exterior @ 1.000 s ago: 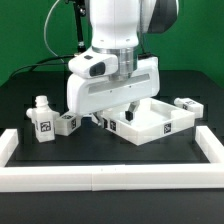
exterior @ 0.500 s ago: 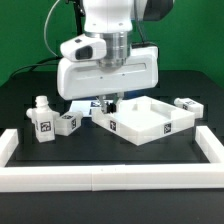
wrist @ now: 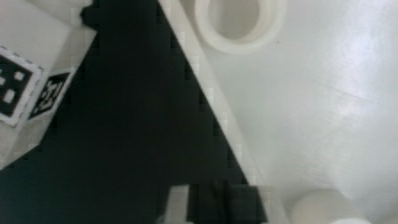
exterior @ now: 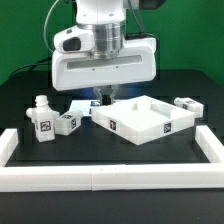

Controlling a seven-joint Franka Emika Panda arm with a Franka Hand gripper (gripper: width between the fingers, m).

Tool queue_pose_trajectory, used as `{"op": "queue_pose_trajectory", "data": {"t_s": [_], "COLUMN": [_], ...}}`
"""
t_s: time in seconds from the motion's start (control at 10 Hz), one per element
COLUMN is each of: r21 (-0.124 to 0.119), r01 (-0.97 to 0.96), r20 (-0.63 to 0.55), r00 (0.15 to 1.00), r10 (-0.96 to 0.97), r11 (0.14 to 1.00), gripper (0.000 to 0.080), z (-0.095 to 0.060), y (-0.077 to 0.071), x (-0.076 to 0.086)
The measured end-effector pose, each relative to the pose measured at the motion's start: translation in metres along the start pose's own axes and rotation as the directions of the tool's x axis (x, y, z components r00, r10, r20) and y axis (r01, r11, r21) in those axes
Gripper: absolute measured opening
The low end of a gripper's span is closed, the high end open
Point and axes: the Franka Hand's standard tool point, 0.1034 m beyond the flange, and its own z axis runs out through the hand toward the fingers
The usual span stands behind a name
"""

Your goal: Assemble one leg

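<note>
The large white tray-like part (exterior: pixel 148 120) lies on the black table, one corner pointing to the exterior view's left. My gripper (exterior: pixel 101 97) hangs just above that corner, its fingers close together and holding nothing that I can see. One leg (exterior: pixel 66 122), a small white tagged peg, lies left of the tray. Another tagged piece (exterior: pixel 40 118) stands further left, and a third (exterior: pixel 186 105) lies right of the tray. The wrist view shows the tray's white surface (wrist: pixel 311 110) with a corner hole (wrist: pixel 240 20), a tagged piece (wrist: pixel 27 85) at the edge, and my dark fingertips (wrist: pixel 222 205) together.
A low white fence (exterior: pixel 100 178) runs along the table's front and up both sides (exterior: pixel 212 145). The arm's broad white body (exterior: pixel 105 65) hides the table behind the tray.
My gripper has risen from the tray's left corner and moved slightly left. The tray's corner has not shifted. The loose legs have not moved.
</note>
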Motion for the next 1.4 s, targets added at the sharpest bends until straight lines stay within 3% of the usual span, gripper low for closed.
{"op": "queue_pose_trajectory", "data": {"t_s": [0.2, 0.3, 0.4, 0.5, 0.6, 0.7, 0.8, 0.9, 1.2, 1.4], "r21": [-0.024, -0.039, -0.075, -0.081, -0.078, -0.078, -0.077, -0.069, -0.093, -0.093], "r01": [0.176, 0.299, 0.410, 0.443, 0.437, 0.436, 0.433, 0.431, 0.443, 0.442], "r20": [-0.034, -0.051, -0.076, -0.078, -0.076, -0.076, -0.075, -0.070, -0.088, -0.088], "r00": [0.984, 0.952, 0.906, 0.890, 0.894, 0.894, 0.896, 0.898, 0.888, 0.889], "r10": [-0.177, -0.301, -0.415, -0.449, -0.442, -0.441, -0.438, -0.435, -0.451, -0.449], "r11": [0.984, 0.953, 0.909, 0.893, 0.896, 0.897, 0.898, 0.900, 0.891, 0.892], "gripper": [0.0001, 0.0143, 0.0143, 0.0331, 0.0466, 0.0466, 0.0613, 0.0640, 0.0648, 0.0649], "z": [0.007, 0.010, 0.015, 0.019, 0.018, 0.019, 0.020, 0.025, 0.046, 0.045], "y": [-0.001, 0.004, 0.005, -0.002, -0.001, 0.000, -0.002, -0.009, -0.012, -0.011], "x": [0.006, 0.008, 0.013, 0.016, 0.015, 0.015, 0.015, 0.014, 0.016, 0.017]}}
